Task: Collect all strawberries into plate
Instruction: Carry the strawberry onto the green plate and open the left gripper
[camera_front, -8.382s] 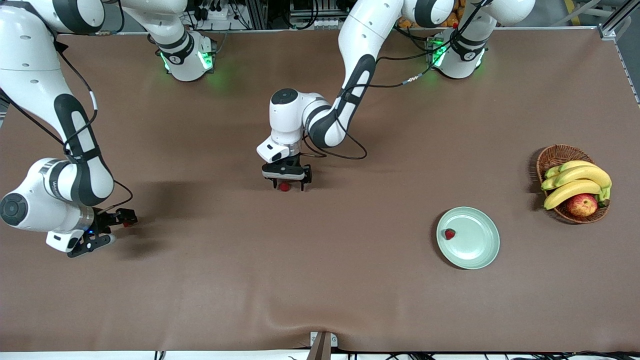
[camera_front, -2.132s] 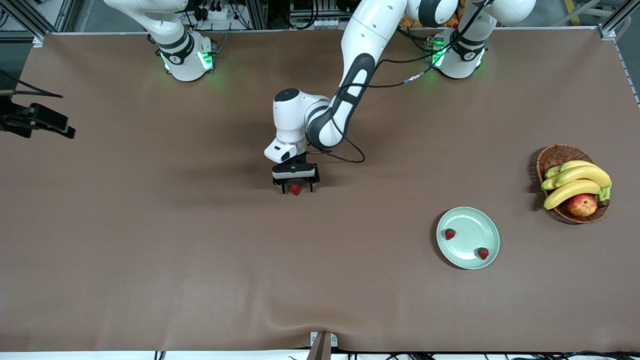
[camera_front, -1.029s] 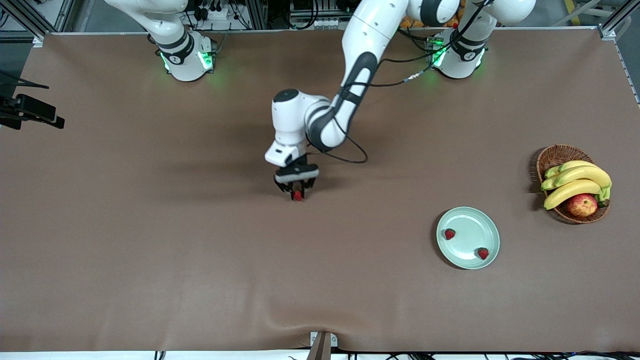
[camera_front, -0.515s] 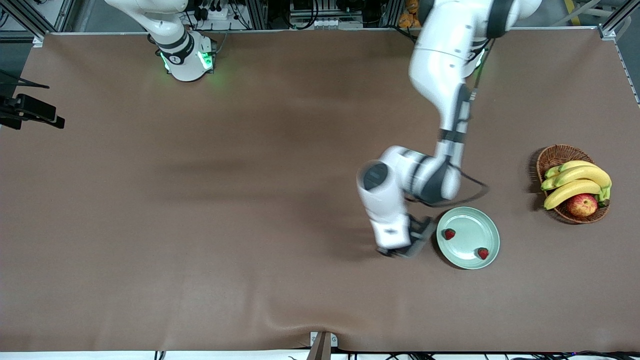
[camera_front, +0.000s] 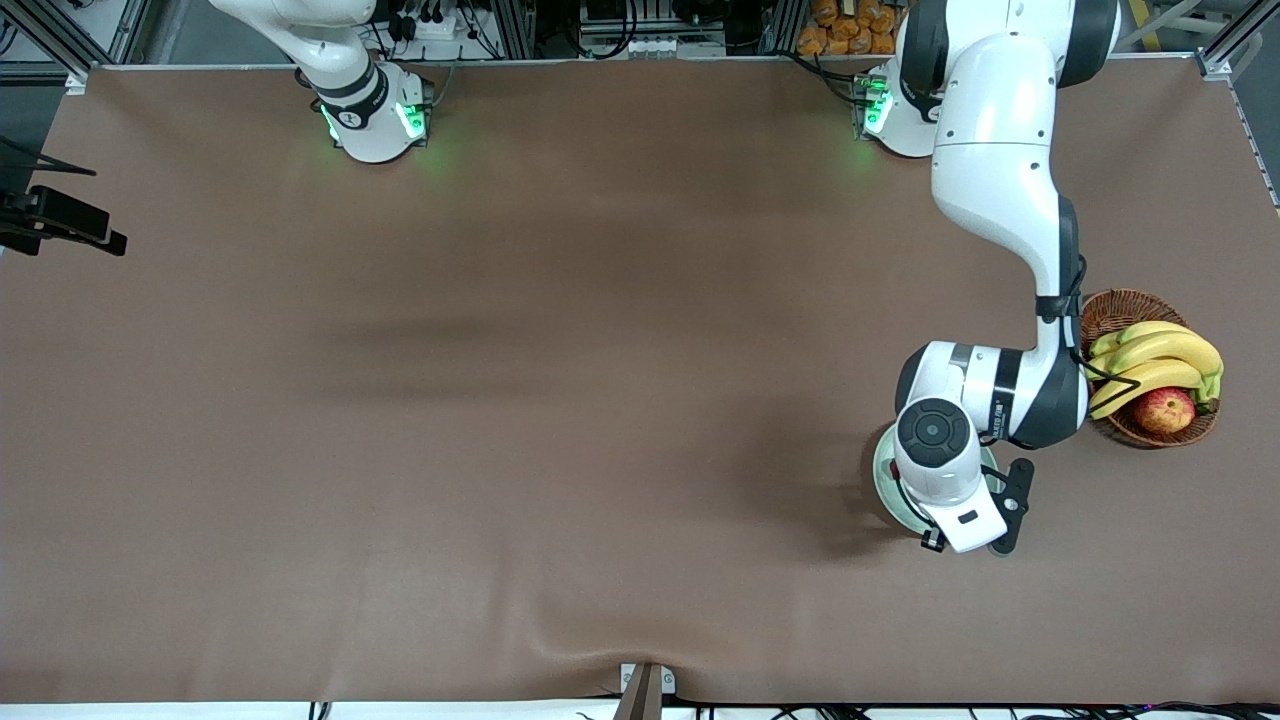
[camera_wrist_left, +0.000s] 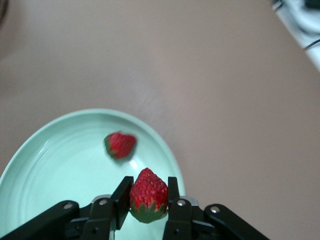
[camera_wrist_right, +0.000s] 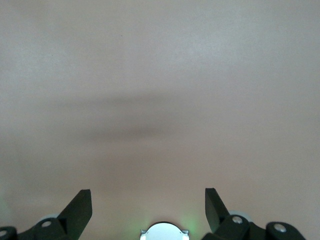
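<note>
Red strawberry (camera_wrist_left: 148, 197) has gone from mid-table to over the mint plate (camera_wrist_left: 45, 165), still pinched in the left gripper (camera_wrist_left: 148, 206). So only the drop is left, probably; one berry (camera_wrist_left: 120, 145) shows there already. Right gripper (camera_wrist_right: 148, 207) waits spread wide at the table's edge.

A round, shallow, pale mint-green plate (camera_wrist_left: 60, 150) with a glossy surface and raised rim lies on the brown table toward the left arm's end, just beside a wicker basket and nearer the front camera than it; from the front only a sliver of its rim (camera_front: 882, 478) shows. A tiny red strawberry with a green leafy top (camera_wrist_left: 120, 145) lies on its side inside the plate, near the rim. A second small red strawberry with green leaves (camera_wrist_left: 148, 195) is clamped between two black fingers, leaves toward the wrist camera, over the plate's edge. A third berry cannot be seen
</note>
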